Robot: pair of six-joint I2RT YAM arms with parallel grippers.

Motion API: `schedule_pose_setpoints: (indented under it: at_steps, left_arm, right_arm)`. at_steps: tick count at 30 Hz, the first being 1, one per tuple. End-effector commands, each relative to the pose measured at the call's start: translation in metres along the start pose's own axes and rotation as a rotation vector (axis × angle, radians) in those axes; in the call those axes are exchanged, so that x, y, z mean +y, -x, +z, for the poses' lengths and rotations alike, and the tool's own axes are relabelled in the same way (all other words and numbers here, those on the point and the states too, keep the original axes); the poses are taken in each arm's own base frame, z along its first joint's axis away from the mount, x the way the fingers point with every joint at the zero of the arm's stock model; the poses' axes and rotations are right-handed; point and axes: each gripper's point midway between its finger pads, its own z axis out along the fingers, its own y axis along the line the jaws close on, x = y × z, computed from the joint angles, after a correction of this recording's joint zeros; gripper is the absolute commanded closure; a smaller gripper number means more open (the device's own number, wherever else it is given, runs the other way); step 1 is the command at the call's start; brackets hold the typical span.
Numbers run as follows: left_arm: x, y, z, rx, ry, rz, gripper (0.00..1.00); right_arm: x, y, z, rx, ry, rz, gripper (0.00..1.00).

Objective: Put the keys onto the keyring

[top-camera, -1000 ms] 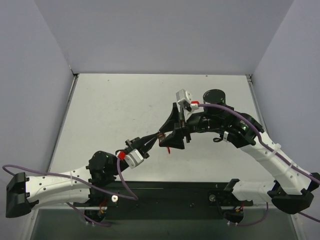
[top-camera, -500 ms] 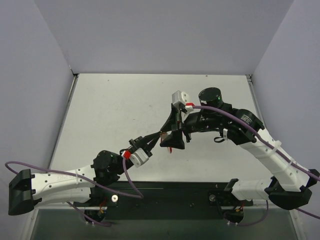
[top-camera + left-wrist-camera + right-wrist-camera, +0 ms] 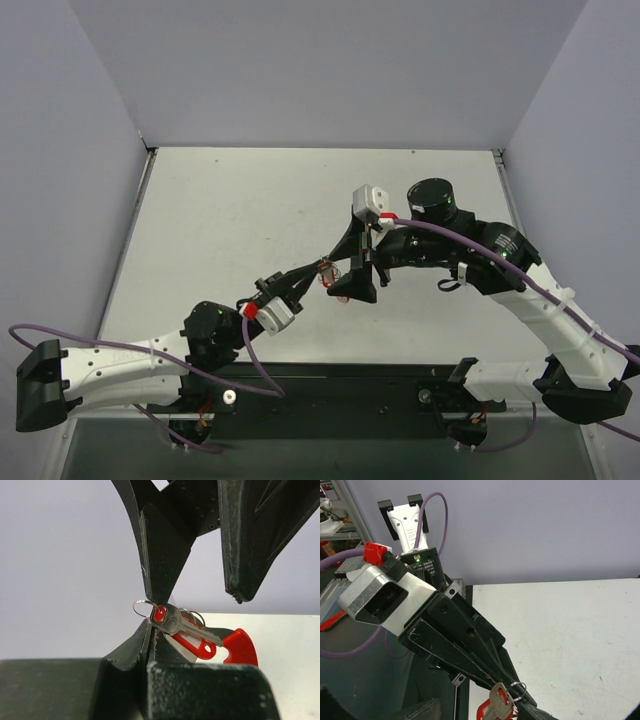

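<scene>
My left hand [image 3: 151,632] stayed pressed together on the silver key [image 3: 172,621], with the keyring [image 3: 242,649] bunched just behind it, red arc outward. My right hand [image 3: 197,599] had spread wider than a moment before. One fingertip [image 3: 161,565] touched the key's head beside a small silver ring [image 3: 144,606], and the other stood clear. I judged that the right hand had let go and left the bundle to the left. Whether the key was threaded I could not tell. My left arm reached forward and right, my right arm folded in wrist-down, and they met above the middle of the bench [image 3: 220,220].
</scene>
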Motion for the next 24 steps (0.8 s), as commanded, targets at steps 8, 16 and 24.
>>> schedule_pose_setpoints:
  at_steps: [8, 16, 24]
  left_arm:
    - [0.012, 0.043, -0.001, -0.154, 0.015, -0.02, 1.0]
    - [-0.001, 0.05, -0.006, -0.177, -0.073, -0.022, 1.0]
    - [-0.013, 0.065, -0.011, -0.226, -0.155, -0.068, 1.0]
  right_arm:
    - [-0.008, 0.009, -0.021, -0.03, -0.088, -0.073, 0.39]
    - [-0.011, 0.013, -0.042, -0.072, -0.118, -0.118, 0.45]
    - [0.003, 0.015, -0.031, -0.087, 0.002, -0.14, 0.61]
